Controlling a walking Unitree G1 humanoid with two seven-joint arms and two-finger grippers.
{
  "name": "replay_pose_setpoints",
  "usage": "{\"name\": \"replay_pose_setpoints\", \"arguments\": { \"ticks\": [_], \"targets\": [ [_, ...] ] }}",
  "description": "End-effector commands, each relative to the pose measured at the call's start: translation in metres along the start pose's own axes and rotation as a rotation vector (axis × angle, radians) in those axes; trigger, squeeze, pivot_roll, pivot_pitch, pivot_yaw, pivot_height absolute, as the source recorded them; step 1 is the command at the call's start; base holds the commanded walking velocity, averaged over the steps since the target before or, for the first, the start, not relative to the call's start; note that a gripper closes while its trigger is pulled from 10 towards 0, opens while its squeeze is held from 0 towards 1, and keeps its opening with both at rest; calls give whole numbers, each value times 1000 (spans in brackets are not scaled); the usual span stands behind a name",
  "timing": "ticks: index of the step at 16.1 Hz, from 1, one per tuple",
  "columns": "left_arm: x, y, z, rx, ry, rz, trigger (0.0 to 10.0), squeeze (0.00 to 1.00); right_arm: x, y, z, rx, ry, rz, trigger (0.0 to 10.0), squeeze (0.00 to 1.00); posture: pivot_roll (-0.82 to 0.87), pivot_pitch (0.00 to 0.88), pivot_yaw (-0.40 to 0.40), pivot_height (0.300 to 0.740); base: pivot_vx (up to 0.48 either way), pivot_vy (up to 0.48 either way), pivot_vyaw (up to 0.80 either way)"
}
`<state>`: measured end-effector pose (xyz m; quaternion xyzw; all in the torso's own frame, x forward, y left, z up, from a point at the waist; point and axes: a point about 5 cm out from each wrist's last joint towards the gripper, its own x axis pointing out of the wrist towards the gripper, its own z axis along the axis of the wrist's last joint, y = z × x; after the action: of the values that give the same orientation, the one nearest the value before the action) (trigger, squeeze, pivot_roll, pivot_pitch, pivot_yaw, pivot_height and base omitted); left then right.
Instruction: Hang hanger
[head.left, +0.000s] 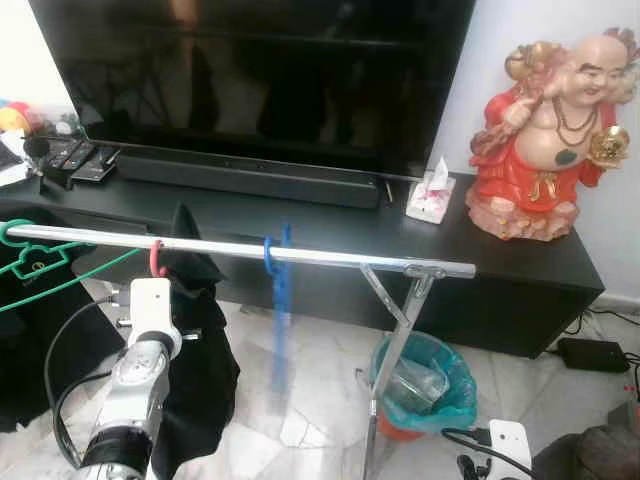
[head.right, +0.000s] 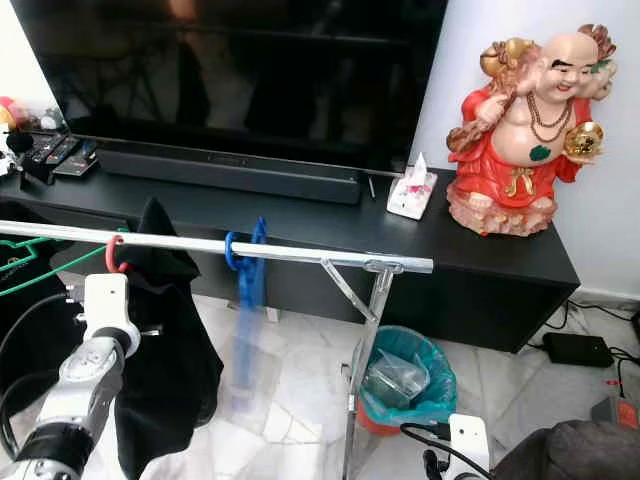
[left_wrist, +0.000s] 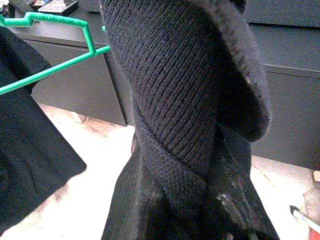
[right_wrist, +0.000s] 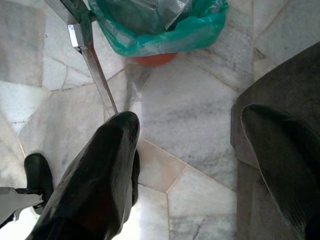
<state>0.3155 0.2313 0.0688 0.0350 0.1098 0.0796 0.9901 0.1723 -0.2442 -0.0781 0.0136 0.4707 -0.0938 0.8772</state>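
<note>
A: Where is the hanger?

B: Its red hook (head.left: 156, 259) sits over the rail (head.left: 300, 254), left of the blue hanger (head.left: 279, 290). The black garment (head.left: 195, 350) on it drapes down below the rail and covers the rest of the hanger.

A: And the left pincer?

B: The left arm (head.left: 135, 385) rises just under the red hook, but its fingers are lost against the garment. In the wrist view the knit fabric (left_wrist: 175, 115) blocks them, so I cannot tell whether they are parted or gripping.

A: The right pincer (right_wrist: 187, 165)?

B: It hangs low over the marble floor (right_wrist: 190, 110), fingers spread wide, holding nothing, near the rail's leg (right_wrist: 97, 75) and the bin (right_wrist: 160, 25).

A: Anything else cut off?

B: A green hanger (head.left: 50, 265) left of the red hook runs out of frame.
</note>
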Motion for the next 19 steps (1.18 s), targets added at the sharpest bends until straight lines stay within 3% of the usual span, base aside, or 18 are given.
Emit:
{"name": "replay_pose_setpoints", "arguments": {
  "ticks": [1,7,12,13,19],
  "targets": [
    [6,2,13,7,-37,0,10000,0,0,-1,2,-4,1,-3,10000,0,46,0,-25,740,0,0,0],
    [17,-10,14,-21,13,-22,10000,0,0,-1,2,-6,1,-2,10000,0,48,0,-27,740,0,0,0],
    [29,-19,27,-37,29,-38,10000,0,0,-1,2,-5,1,-1,10000,0,51,0,-27,740,0,0,0],
    [30,-20,24,-30,73,-41,10000,0,0,-1,2,-3,1,-1,10000,0,51,0,-27,740,0,0,0],
    [31,-20,21,-27,110,-34,10000,0,0,-1,2,-2,1,-1,10000,0,50,0,-26,740,0,0,0]
  ]
}}
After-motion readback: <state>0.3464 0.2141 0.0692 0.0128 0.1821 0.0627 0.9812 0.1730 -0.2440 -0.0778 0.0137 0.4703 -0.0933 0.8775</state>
